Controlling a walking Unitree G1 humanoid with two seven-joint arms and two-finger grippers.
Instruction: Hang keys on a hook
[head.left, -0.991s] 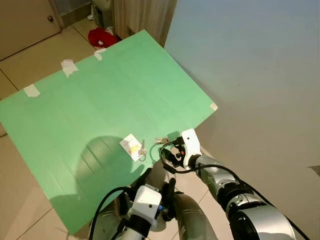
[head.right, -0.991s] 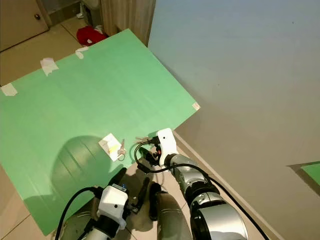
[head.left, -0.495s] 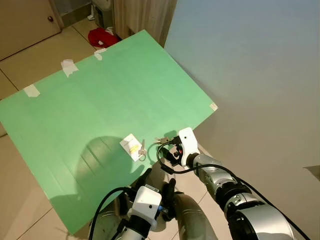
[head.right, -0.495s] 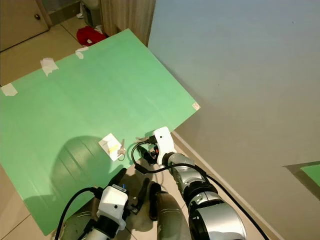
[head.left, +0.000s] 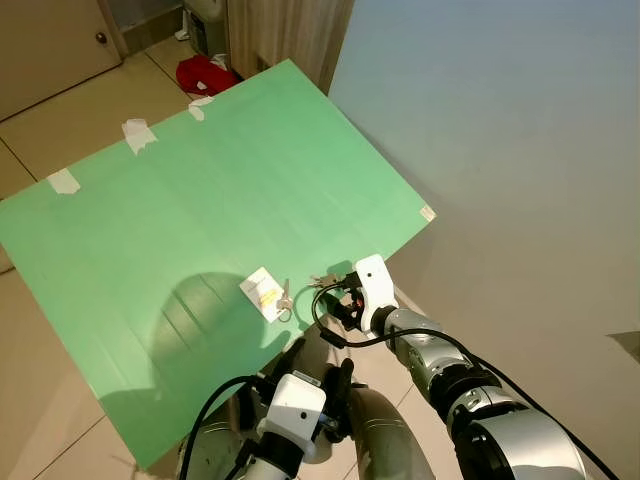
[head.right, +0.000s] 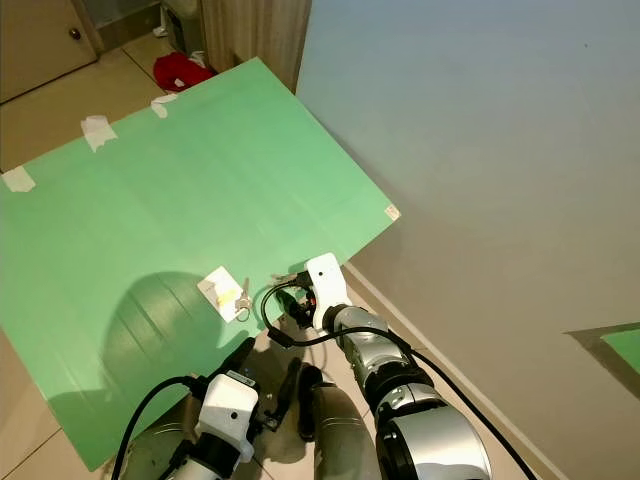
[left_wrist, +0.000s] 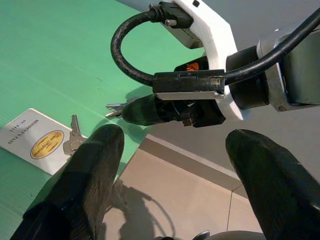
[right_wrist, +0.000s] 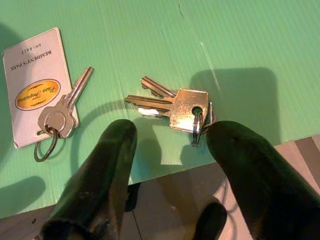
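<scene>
A bunch of silver keys (right_wrist: 176, 103) on a ring lies flat on a green board (head.left: 220, 190), near the board's lower right edge. My right gripper (right_wrist: 172, 134) hovers over the bunch, open, one black finger on each side and nothing between them. A single key (right_wrist: 64, 106) on a ring with a white resident's pass card (right_wrist: 34, 80) lies a little to the left; the card (head.left: 262, 293) also shows in the left eye view. My left gripper (left_wrist: 172, 137) is open and empty, low beside my body, looking at the right wrist.
The green board is a raised tabletop above a tiled floor (head.left: 60, 120) and butts against a grey wall (head.left: 500, 150) on the right. A red cloth (head.left: 205, 72) lies beyond its far edge, by wooden furniture (head.left: 285, 30).
My right gripper has crept slightly left and forward, closer over the bunch of keys. The keys, the card and the left arm have stayed put.
</scene>
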